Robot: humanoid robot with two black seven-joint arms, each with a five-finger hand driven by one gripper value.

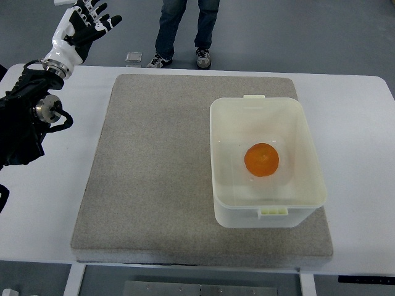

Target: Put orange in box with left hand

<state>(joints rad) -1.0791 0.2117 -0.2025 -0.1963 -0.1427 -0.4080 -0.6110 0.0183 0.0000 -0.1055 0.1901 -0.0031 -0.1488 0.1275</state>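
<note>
An orange [261, 160] lies on the floor of a translucent white plastic box [229, 117], which stands on the right half of a grey mat [154, 172]. My left hand [85, 23] is raised at the top left corner, beyond the table's far edge and far from the box. Its white and black fingers are spread and hold nothing. The left arm comes in along the left edge. My right arm does not show.
The mat lies on a white table [358, 135]. A person's legs and shoes [182, 37] stand beyond the far edge of the table, with a small grey item [134, 58] on the floor beside them.
</note>
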